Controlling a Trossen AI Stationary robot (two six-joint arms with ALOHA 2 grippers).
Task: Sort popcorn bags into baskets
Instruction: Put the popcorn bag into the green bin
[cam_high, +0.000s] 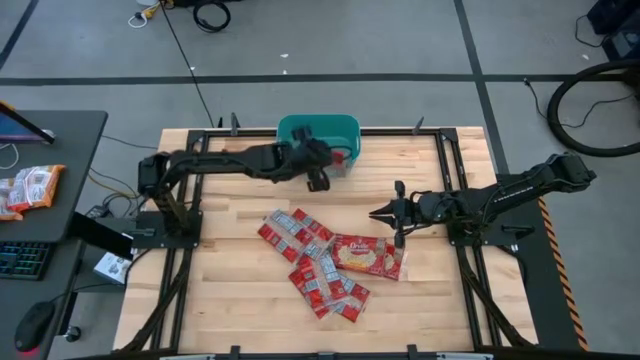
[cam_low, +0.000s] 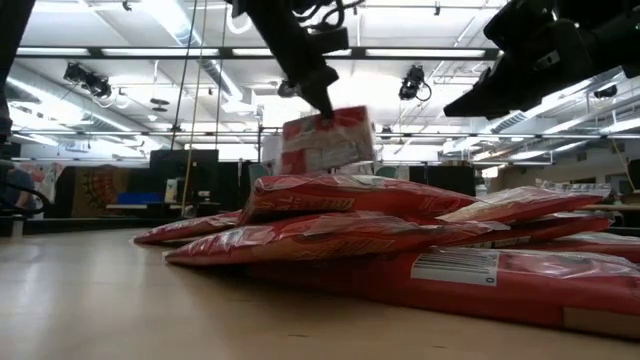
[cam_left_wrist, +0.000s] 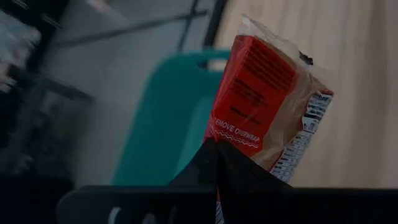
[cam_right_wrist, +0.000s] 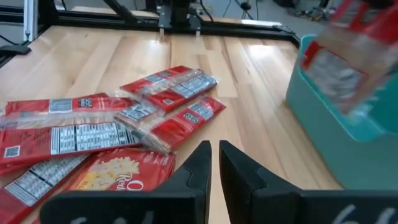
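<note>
At the basket's (cam_high: 300, 127) front rim, one popcorn bag (cam_left_wrist: 264, 106) is hanging in the air, pinched at its upper edge by the left gripper (cam_high: 320, 176), whose fingers are pressed fully together on the wrapper. From the left wrist camera the red packet, with its white label strip, is stretching out beyond the dark fingertips, and the teal bin wall is showing just behind it. From table height the same packet is dangling from the gripper above the heap.

Nearer the table's front edge than the basket, and well apart from it, the other popcorn bags (cam_high: 310, 262) are lying in a loose, overlapping pile on the wooden table (cam_high: 230, 300). One larger packet with a yellow popcorn picture (cam_high: 367, 255) is lying on the pile's side toward the right arm.

Between the basket and that large packet, off to the right-arm side, the right gripper (cam_high: 377, 213) is hovering above bare wood, its fingers nearly closed with only a thin gap showing, gripping nothing.

Far from the basket, beyond the table's left-arm side, orange-white packets (cam_high: 30, 188) are sitting on a dark desk (cam_high: 70, 150) beside a keyboard (cam_high: 20, 260).
</note>
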